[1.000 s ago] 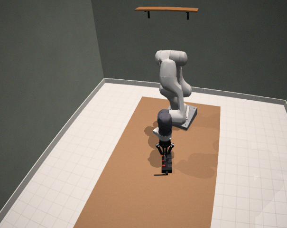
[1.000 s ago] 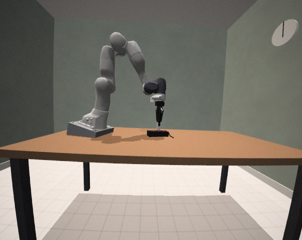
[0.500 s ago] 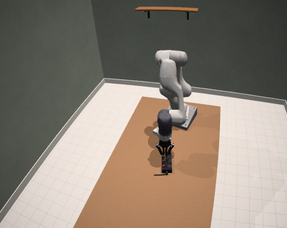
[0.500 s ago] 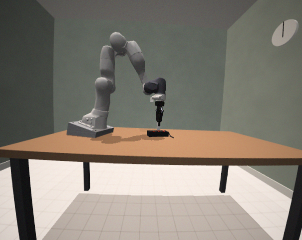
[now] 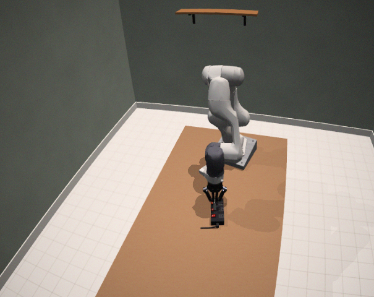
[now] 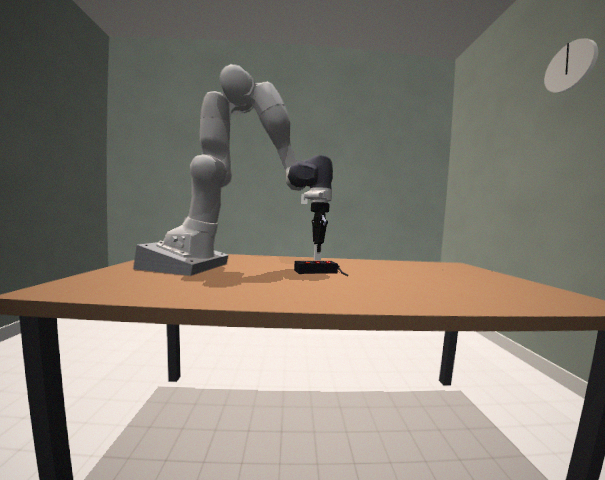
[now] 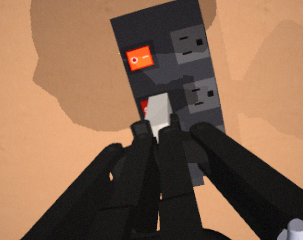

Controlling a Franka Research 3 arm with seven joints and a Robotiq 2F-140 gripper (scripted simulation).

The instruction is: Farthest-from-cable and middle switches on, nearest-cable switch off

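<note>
The arm [image 6: 212, 135] arches up from its base and folds forward, wrist [image 6: 312, 174] pointing straight down, gripper [image 7: 157, 127] closed tight with fingers pressed together, holding nothing.

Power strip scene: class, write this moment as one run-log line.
gripper: shut, empty | fingertips on a switch of the power strip | power strip flat on table | cable away from arm
</note>
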